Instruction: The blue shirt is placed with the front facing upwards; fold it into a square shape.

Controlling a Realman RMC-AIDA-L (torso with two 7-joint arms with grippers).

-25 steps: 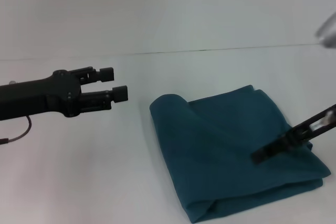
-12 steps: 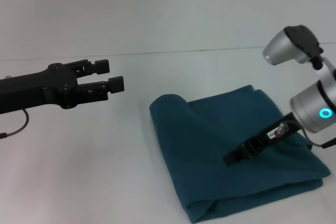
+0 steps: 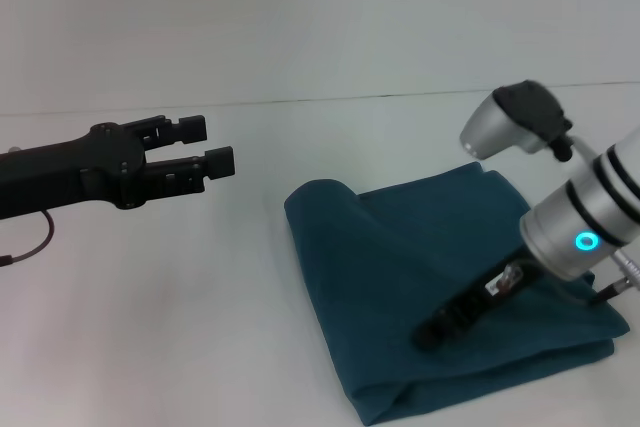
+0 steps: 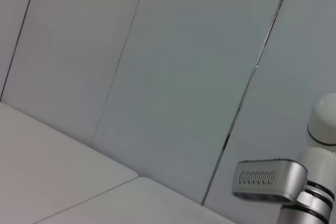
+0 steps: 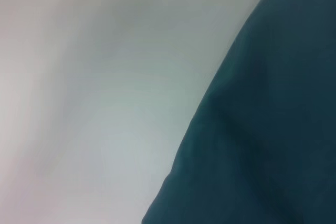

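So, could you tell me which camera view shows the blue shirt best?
The head view: the whole folded blue shirt lies on the table, with the right gripper over it. The right wrist view shows only part of its cloth and one edge; the left wrist view shows none.

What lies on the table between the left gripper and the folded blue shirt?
Nothing: in the head view only bare white table separates the left gripper, raised with fingers apart, from the blue shirt.

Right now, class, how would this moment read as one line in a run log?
blue shirt: folded into a rough square on table | right gripper: over shirt, fingers unclear | left gripper: open, raised, clear of shirt
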